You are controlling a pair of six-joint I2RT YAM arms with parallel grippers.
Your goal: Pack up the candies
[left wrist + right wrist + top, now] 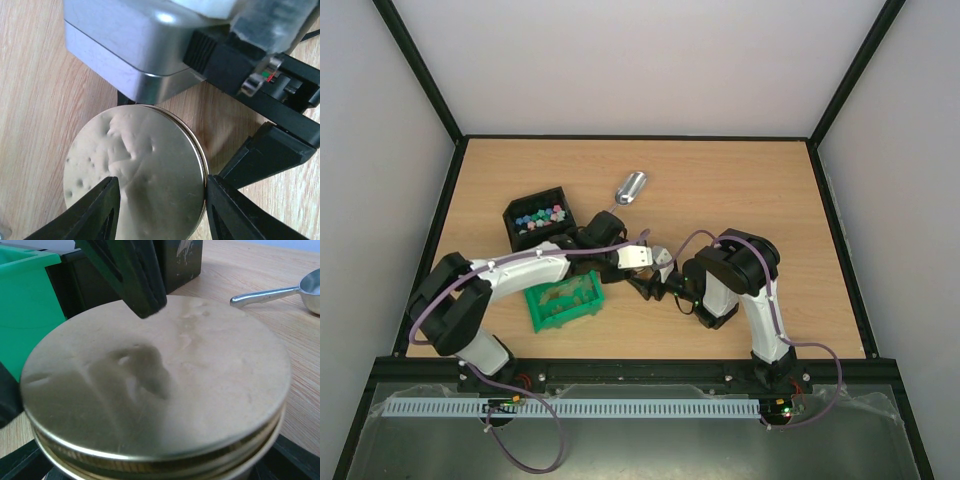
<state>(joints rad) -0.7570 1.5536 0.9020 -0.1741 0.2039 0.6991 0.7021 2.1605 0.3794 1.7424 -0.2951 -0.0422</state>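
Left wrist view shows the left pincer astride the gold lid, grip unclear, the right pincer clasping the jar mid-table, candies in the black box nearer the table's left edge; opening seems underway, so next the lid needs lifting straight off.

The candies are a cluster of tiny sweets, bright blue, pink and green with a few pale ones among them, too small from above to make out their wrappers. They lie loose in one heap inside an open black bin, filling its floor. The heap sits well apart from the left end effector, to its left and farther from the arm bases.
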